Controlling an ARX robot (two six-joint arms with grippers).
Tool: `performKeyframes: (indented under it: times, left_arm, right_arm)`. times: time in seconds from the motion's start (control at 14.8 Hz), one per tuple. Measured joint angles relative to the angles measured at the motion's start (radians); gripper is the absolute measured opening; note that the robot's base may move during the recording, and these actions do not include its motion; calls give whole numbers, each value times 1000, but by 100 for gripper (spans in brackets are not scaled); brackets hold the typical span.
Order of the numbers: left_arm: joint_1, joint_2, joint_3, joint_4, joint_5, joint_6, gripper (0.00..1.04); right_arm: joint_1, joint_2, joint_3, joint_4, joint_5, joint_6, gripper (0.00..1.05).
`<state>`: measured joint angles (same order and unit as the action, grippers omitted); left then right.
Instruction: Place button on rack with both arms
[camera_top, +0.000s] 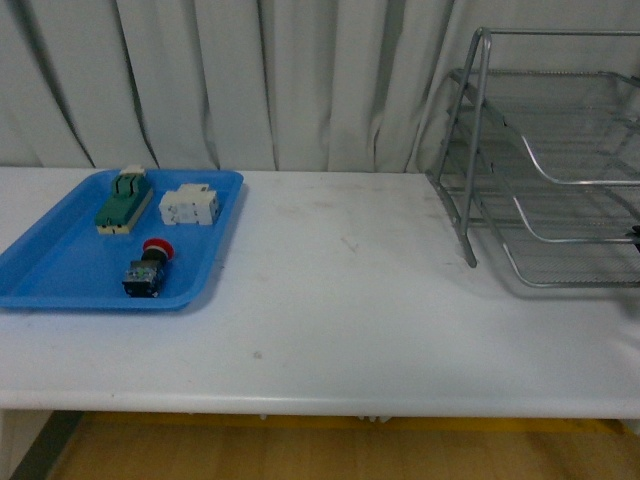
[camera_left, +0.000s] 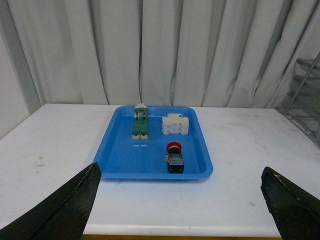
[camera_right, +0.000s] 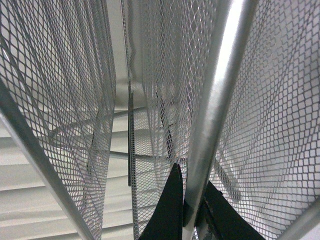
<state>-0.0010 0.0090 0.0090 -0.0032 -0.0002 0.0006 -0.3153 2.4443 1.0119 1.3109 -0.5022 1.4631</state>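
Observation:
The button (camera_top: 148, 265), red cap on a black body, lies in the blue tray (camera_top: 60, 270) at the left of the white table. It also shows in the left wrist view (camera_left: 174, 157), ahead of my left gripper (camera_left: 182, 200), which is open and empty, short of the tray. The silver wire-mesh rack (camera_top: 540, 170) stands at the right. My right gripper (camera_right: 192, 192) is shut on a metal tube of the rack (camera_right: 215, 100), with mesh all around. Only the tip of my right gripper shows in the front view, at the right edge.
In the tray, a green-and-cream switch (camera_top: 123, 198) and a white block (camera_top: 190, 206) lie behind the button. White curtains hang behind the table. The table's front edge (camera_top: 320, 405) runs along the bottom.

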Motion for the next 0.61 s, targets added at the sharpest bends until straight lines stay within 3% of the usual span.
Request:
performKeyframes:
  times: [0.61]
  left_arm:
    - [0, 0, 0, 0, 0, 0, 98]
  right_arm:
    - [-40, -109, -259, 27, 14, -63, 4]
